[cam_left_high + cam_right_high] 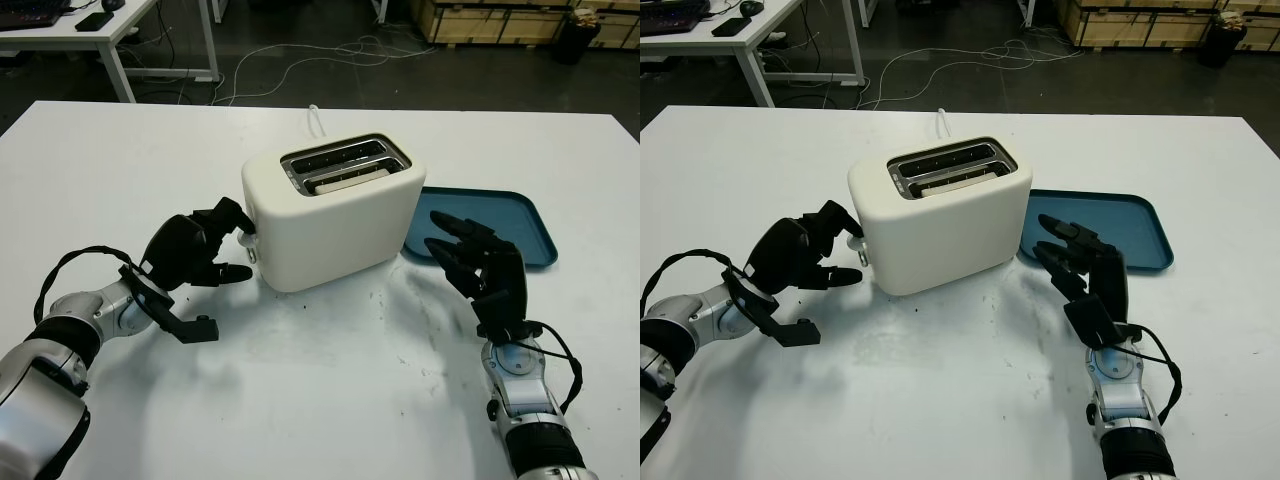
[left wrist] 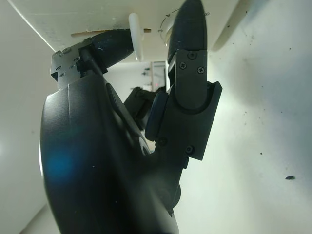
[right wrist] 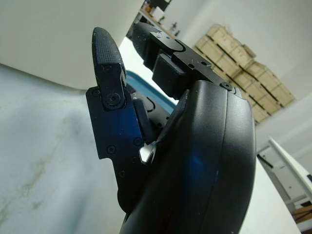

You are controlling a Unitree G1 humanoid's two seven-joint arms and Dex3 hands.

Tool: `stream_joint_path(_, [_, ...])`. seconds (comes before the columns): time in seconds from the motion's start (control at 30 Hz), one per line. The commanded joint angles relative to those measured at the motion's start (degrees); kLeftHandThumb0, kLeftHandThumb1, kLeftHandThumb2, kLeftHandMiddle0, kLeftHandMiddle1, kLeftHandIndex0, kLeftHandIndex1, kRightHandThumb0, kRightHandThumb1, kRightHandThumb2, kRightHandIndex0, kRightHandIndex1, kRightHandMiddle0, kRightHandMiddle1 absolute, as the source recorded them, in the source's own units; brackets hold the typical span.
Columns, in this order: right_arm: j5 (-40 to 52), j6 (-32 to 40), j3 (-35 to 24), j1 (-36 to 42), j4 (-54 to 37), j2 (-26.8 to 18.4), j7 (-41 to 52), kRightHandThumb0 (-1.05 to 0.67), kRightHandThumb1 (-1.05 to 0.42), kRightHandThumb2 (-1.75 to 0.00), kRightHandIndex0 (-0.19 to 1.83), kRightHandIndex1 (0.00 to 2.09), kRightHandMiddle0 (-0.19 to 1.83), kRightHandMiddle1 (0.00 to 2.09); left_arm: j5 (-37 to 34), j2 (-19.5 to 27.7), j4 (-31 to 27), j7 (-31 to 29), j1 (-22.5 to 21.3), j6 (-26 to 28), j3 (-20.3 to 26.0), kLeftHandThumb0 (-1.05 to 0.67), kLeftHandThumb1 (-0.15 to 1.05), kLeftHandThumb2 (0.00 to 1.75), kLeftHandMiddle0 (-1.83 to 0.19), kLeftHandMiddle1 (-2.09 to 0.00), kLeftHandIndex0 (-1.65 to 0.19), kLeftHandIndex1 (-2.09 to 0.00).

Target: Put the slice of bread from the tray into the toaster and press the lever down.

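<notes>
A cream-white, rounded 2-slot plastic toaster (image 1: 330,212) stands in the middle of the white bench (image 1: 120,160), and a pale slice of bread (image 1: 345,179) already sits in its nearer slot. The flat teal plastic tray (image 1: 520,222) lies just right of the toaster, touching or nearly touching its base.

The left robot hand (image 1: 205,250) is at the toaster's left end, its black fingers curled around the small white lever knob (image 2: 135,41); in the left wrist view 1 fingertip lies on each side of the knob, beside the browning dial marks. The right robot hand (image 1: 470,255) hovers open over the bench, between the toaster's near right corner and the tray, holding nothing.

The lever looks to be pressed down already. The lever knob is small, stiff and smooth, so fingers may slip off; a fingertip set on top of it, pushing straight down along its slot, serves best for a press. The toaster appears light and could tip or slide on the slick bench, so the right robot hand could brace it.
</notes>
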Motion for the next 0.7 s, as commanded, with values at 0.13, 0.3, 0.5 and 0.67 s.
stream_joint_path(0.13, [0.2,1.8,0.3,2.2,-2.2,0.3,0.4,-0.58,-0.92,-0.15,1.05,0.07,0.91,0.00,1.4,-10.2,5.4,-13.3,3.3,5.3,-4.5,-0.73,0.92,0.42,-0.93,-1.67,-0.76,-1.53])
stream_joint_path(0.3, [-0.1,1.5,0.4,1.7,-1.4,-0.3,0.6,-0.58,-0.92,-0.16,1.04,0.07,0.91,0.00,-1.9,-14.7,10.3,-25.1,4.4,9.3,-6.6,-0.77,0.92,0.42,-1.17,-1.18,-1.13,-0.92])
stream_joint_path(0.5, [0.2,2.3,0.8,1.3,-1.2,0.5,1.0,-0.62,-0.92,-0.16,1.04,0.08,0.91,0.00,-2.8,-13.1,9.8,-22.1,3.6,8.6,-7.2,-0.77,0.92,0.48,-1.16,-1.33,-1.12,-1.05])
stream_joint_path(0.67, [0.1,2.0,0.8,1.3,-1.3,0.4,1.0,-0.64,-0.92,-0.17,1.02,0.08,0.91,0.00,-2.8,-12.3,9.5,-21.8,3.3,8.3,-7.6,-0.77,0.92,0.47,-1.12,-1.35,-1.08,-1.08])
